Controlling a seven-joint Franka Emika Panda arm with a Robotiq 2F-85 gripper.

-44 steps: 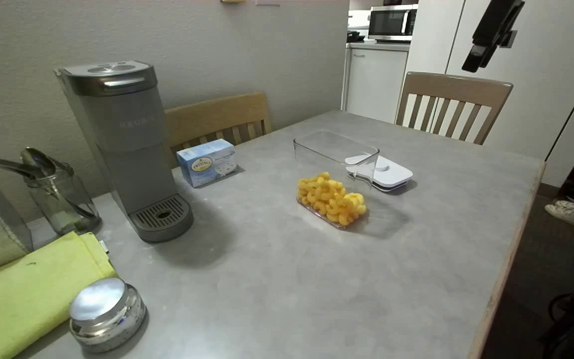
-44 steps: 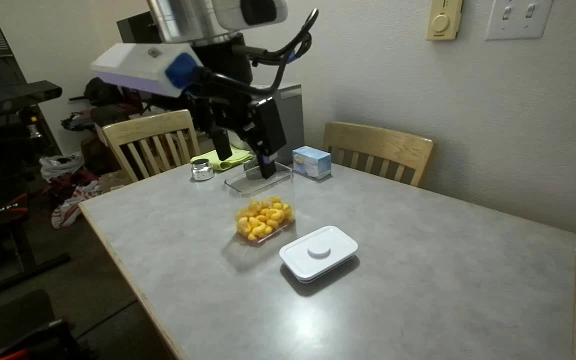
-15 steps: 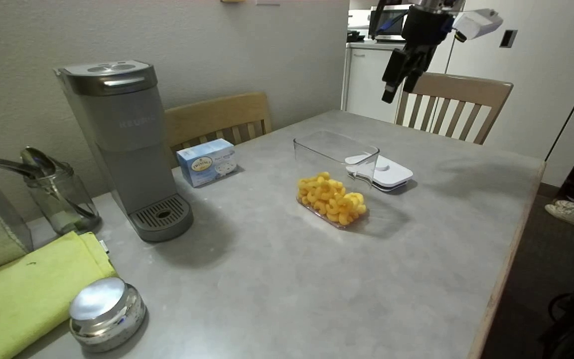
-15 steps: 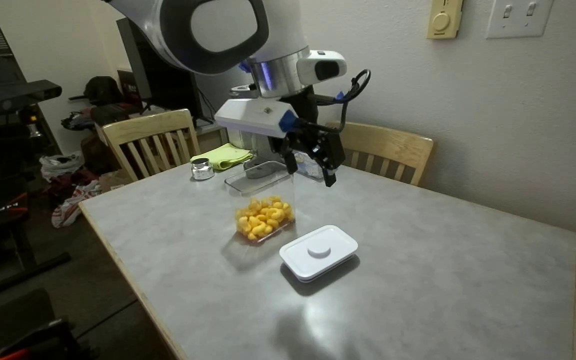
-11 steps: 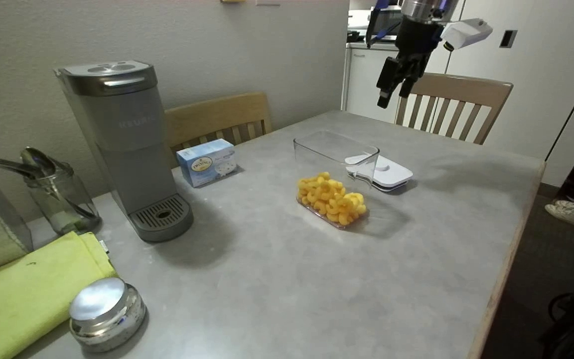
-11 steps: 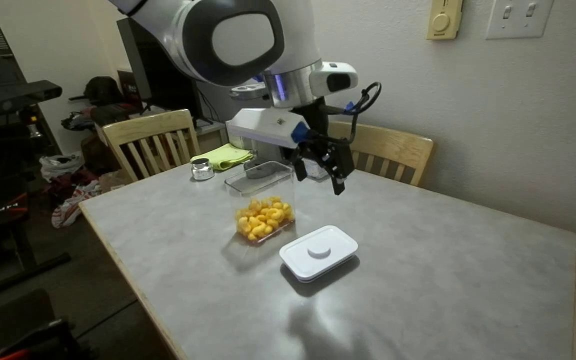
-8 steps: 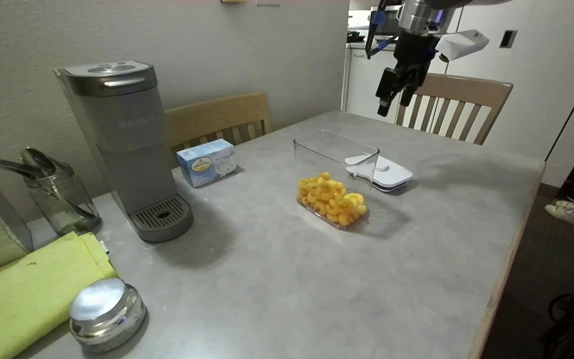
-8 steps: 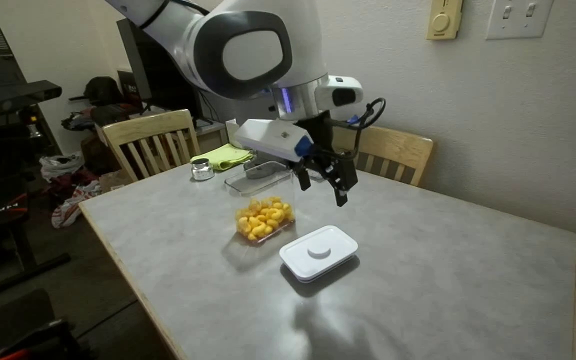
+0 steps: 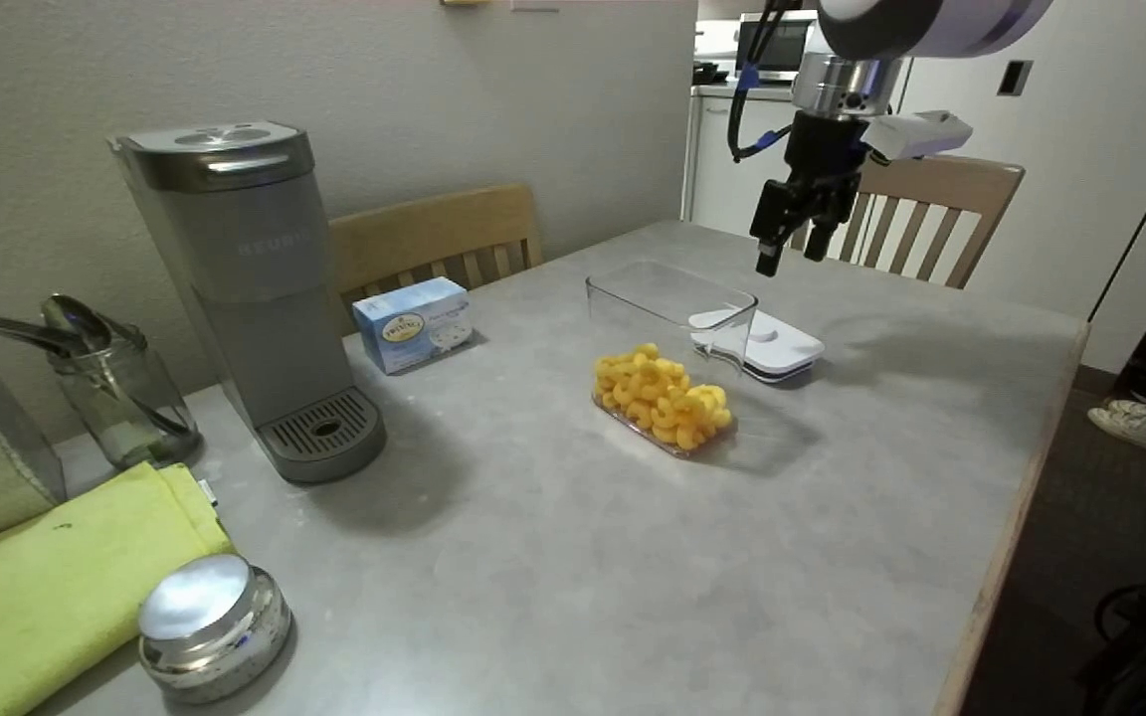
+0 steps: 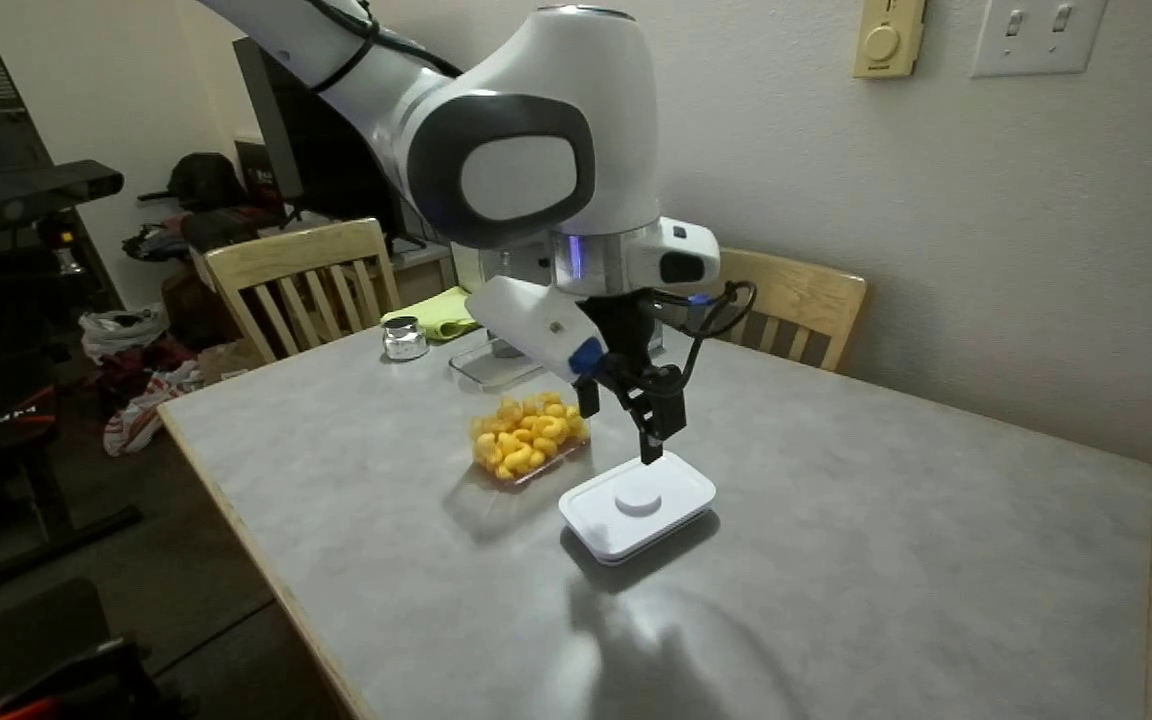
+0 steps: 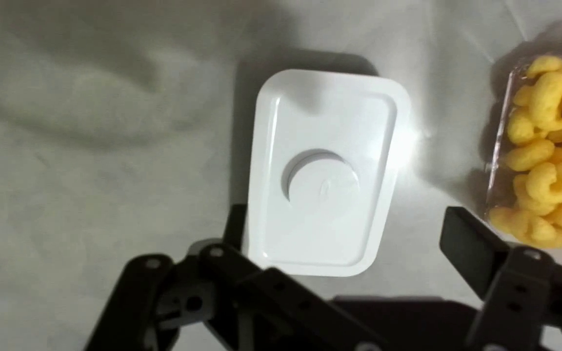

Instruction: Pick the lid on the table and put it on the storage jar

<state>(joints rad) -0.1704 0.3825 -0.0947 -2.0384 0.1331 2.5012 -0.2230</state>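
Observation:
The white lid point(image 10: 636, 530) with a round knob lies flat on the table. It fills the middle of the wrist view point(image 11: 320, 229) and is partly behind the jar in an exterior view point(image 9: 787, 348). The clear storage jar point(image 9: 668, 330) stands upright and uncovered beside the lid, with yellow pieces at its bottom. The jar's edge shows at the right of the wrist view point(image 11: 497, 146). My gripper point(image 10: 619, 432) is open and empty, pointing down above the lid and apart from it. In the wrist view my fingers point(image 11: 344, 222) are spread wider than the lid.
A tall grey coffee machine point(image 9: 255, 288), a blue tea box point(image 9: 416, 326), a glass with cutlery point(image 9: 130, 398), a yellow cloth point(image 9: 76, 577) and a shiny metal pot point(image 9: 215, 631) stand on the table. Wooden chairs point(image 10: 786, 300) stand around it.
My open gripper has come down from high up and moved over from one side toward the lid, most recently mainly downward. The lid and jar have not moved.

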